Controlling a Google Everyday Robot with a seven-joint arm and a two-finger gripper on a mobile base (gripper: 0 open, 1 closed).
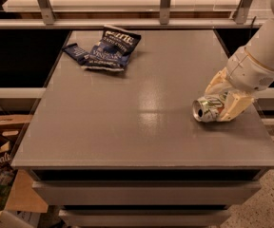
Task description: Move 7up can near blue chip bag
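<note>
Nearest the camera, down at the lower left, cardboard boxes (1, 165) sit on the floor beside the cabinet that carries the grey surface (141, 127).

On the near-right part of that surface the 7up can (207, 109) lies on its side, its round silver top turned toward the camera and to the left. The gripper (222, 101) is down over it. The jaws flank the can's body, one above and behind it and one on its right, and appear to be pinching it. The arm (265, 56) comes in from the upper right, its thick white wrist angled downward and leftward so the jaws point toward the middle of the surface.

The blue chip bag (109, 51) lies crumpled at the far-left corner, well apart from the can, so the carry across is not yet done. Behind it a metal rail (127, 23) runs along the back edge.

The risks lie in the grasp. A can on its side is round and smooth, so a pinch that sits off-centre could let it roll or squirt out when lifted. It also lies close to the right edge, so a slip there could send it off the surface. A low carry might drag it, and a careless release could let it roll into the bag.
</note>
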